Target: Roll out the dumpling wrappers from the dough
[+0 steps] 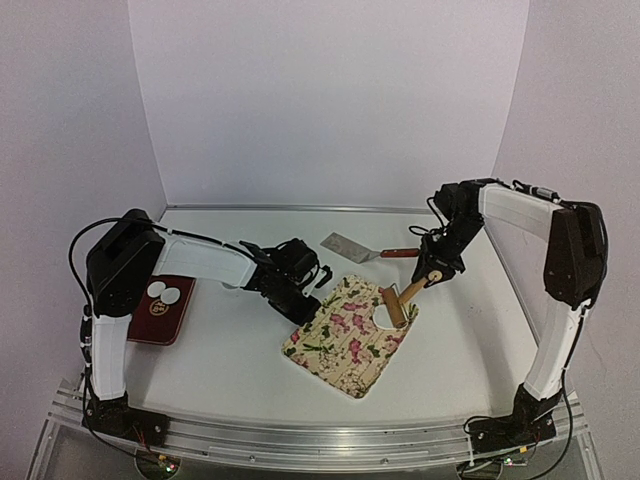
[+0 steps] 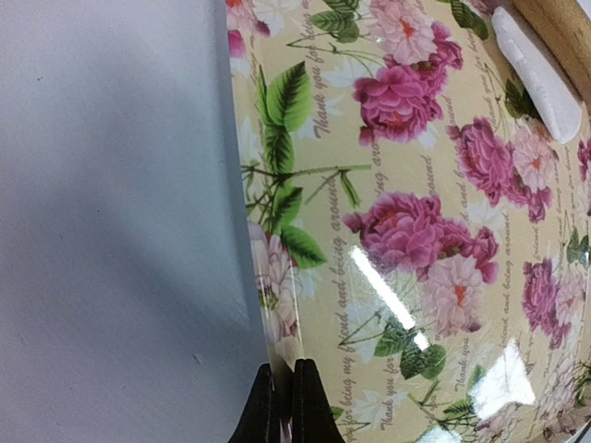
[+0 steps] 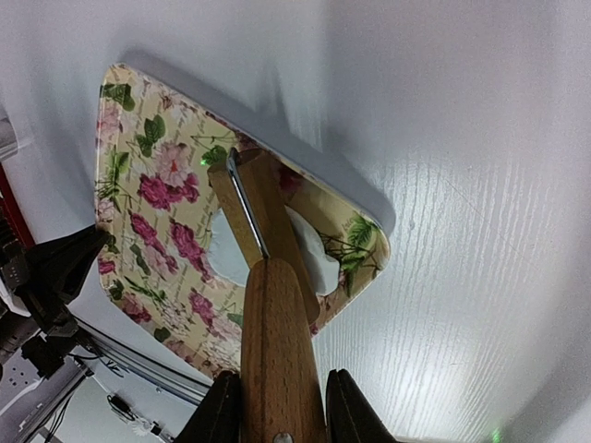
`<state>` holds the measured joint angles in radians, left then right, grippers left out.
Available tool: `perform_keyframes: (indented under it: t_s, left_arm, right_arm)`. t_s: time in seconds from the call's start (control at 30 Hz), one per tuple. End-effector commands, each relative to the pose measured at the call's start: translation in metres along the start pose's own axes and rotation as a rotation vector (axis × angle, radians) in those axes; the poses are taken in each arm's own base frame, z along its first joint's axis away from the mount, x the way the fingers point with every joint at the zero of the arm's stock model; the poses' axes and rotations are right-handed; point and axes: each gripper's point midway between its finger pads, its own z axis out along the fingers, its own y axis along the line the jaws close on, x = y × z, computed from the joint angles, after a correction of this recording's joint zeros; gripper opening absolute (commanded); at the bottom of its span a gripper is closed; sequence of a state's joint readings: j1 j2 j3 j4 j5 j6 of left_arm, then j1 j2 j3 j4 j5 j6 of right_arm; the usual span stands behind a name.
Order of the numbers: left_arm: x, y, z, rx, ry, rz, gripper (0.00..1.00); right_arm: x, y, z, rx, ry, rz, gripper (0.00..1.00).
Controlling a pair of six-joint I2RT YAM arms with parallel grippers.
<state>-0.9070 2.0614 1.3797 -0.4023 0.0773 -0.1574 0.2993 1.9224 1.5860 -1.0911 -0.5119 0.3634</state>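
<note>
Flattened dough (image 3: 222, 254) under wooden roller (image 1: 392, 304), handle toward right edge, clamped in right hand (image 3: 282, 406), left hand (image 2: 282, 406) pinching floral board (image 1: 335, 345) edge, dumpling wrappers (image 1: 157, 291) seen only overhead.

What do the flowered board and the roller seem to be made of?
The flowered board: probably plastic or laminate with a printed pattern. The finish is glossy, as bright glare streaks show on it. The roller: wood, light brown and smooth, with faint grain lines along the handle.
</note>
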Motion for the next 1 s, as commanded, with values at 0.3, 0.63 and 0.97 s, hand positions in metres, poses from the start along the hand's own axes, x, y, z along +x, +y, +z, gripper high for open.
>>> perform_keyframes:
  t_s: [0.3, 0.63, 0.97]
  left_arm:
    - [0.020, 0.008, 0.013, -0.034, 0.089, -0.004, 0.00]
    - [0.016, 0.007, 0.018, -0.031, 0.096, 0.003, 0.00]
    - [0.015, 0.006, 0.025, -0.023, 0.103, -0.006, 0.00]
  right_arm:
    - [0.023, -0.036, 0.004, 0.173, 0.062, 0.021, 0.00]
    - [0.024, -0.076, 0.048, 0.317, 0.175, 0.056, 0.00]
    - [0.038, -0.094, 0.084, 0.421, 0.241, 0.042, 0.00]
